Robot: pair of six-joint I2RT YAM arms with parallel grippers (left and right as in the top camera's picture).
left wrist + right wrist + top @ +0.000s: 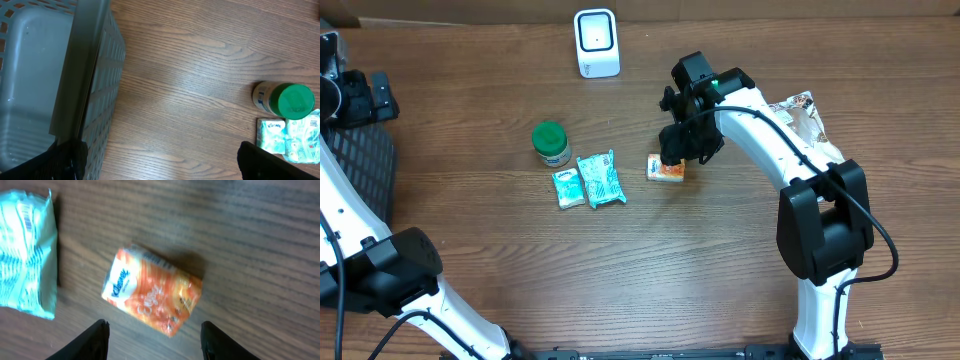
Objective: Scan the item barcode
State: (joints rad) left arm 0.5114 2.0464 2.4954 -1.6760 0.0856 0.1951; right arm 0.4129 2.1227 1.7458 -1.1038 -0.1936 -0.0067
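Observation:
An orange Kleenex tissue pack (152, 296) lies flat on the wooden table, also visible in the overhead view as the orange pack (666, 169). My right gripper (157, 347) hovers just above it, open, its two black fingers either side of the pack's near corner and not touching it. From overhead the right gripper (678, 148) sits just behind the pack. The white barcode scanner (596, 42) stands at the table's back edge. My left gripper (160, 167) is wide open over bare wood, with nothing between its fingers.
A green-lidded bottle (551, 142) and two teal packets (602, 178) lie left of the orange pack. A dark mesh basket (95, 90) stands at the far left beside my left gripper. A crumpled foil bag (802, 112) lies at the right.

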